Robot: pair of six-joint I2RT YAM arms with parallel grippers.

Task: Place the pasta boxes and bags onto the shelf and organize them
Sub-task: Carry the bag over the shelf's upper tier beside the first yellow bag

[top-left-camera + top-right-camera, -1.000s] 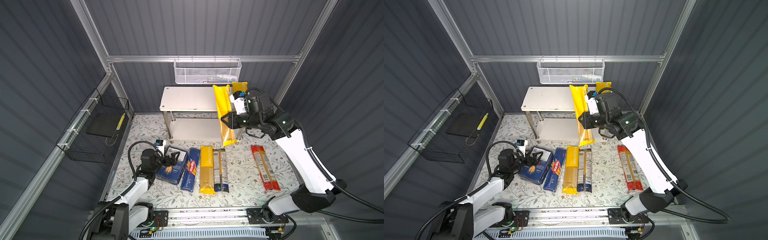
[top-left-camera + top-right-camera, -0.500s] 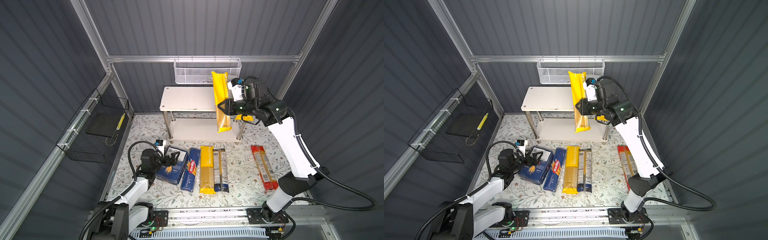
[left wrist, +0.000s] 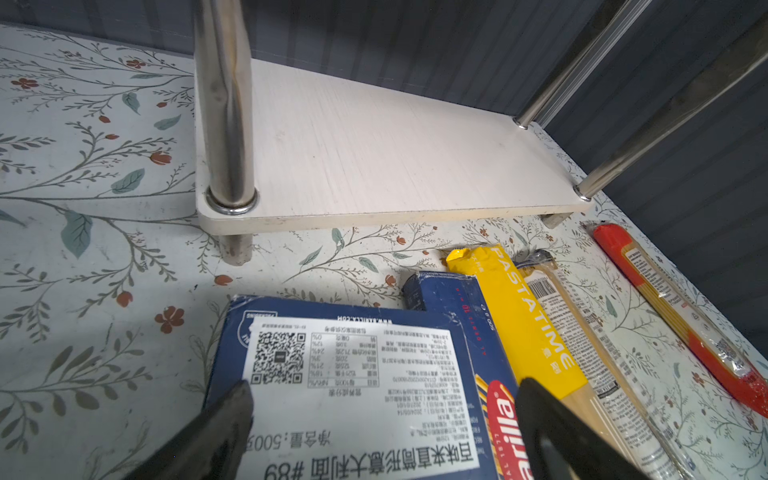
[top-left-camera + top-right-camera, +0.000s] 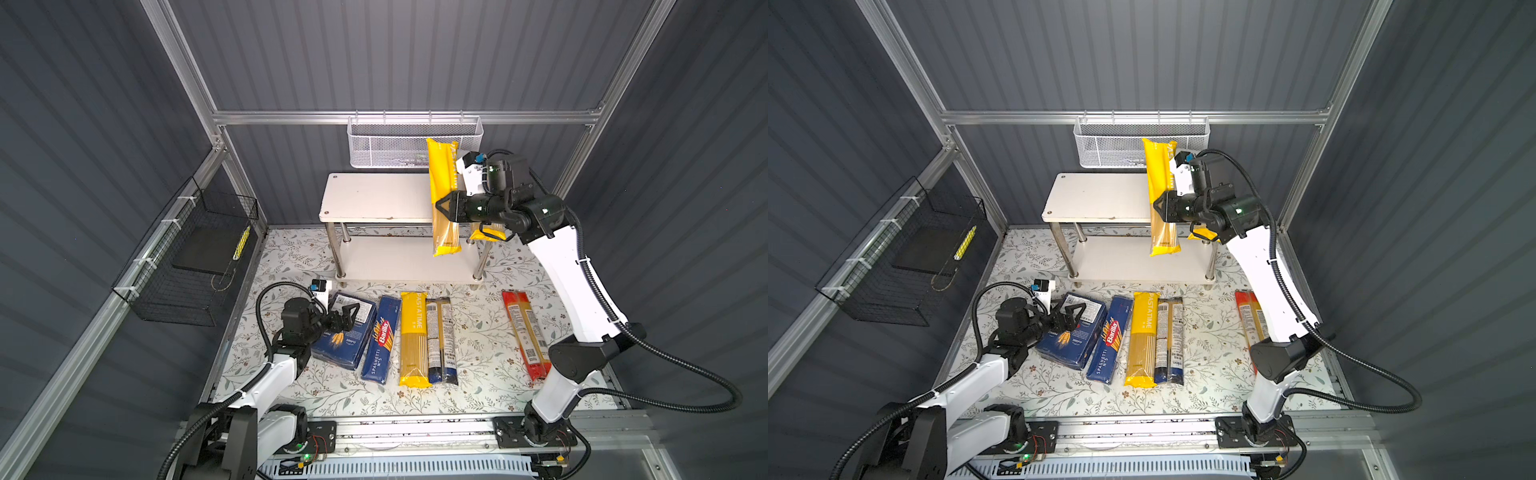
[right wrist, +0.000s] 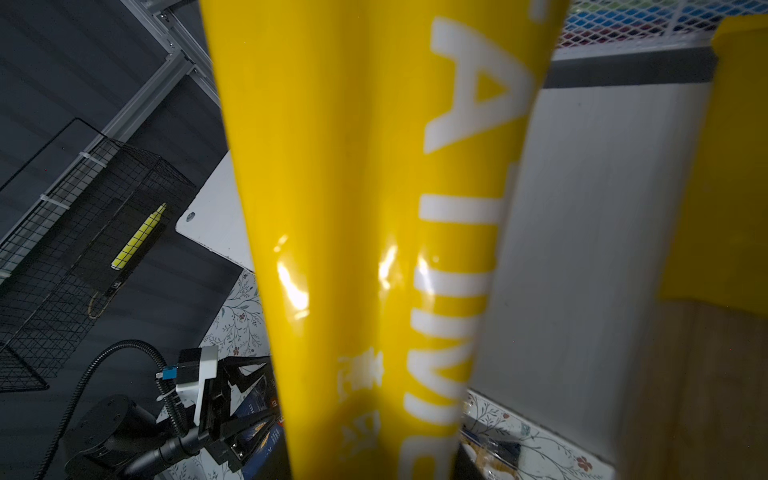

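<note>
while the right end effector pinches a yellow pastatime bag about its middle, jaws closed tight on it, the bag hangs nearly upright in the air. its upper end rises above the jaws in front of the white mesh basket. its lower end drops below them, past the front edge of the top board of the shelf. just behind this end effector, under its wrist, a second yellow bag lies on that top board, one end poking over the front edge. the left end effector sits low over the wide barilla box with its jaws spread apart; in the left wrist view the two dark fingers straddle the box's white label, and contact cannot be told. beyond that end effector, on the flowered desk, lie the slim spaghetti box against the wide one, then a third yellow bag and the dark bag side by side. the red-ended bag lies well apart, beside the right arm.
</note>
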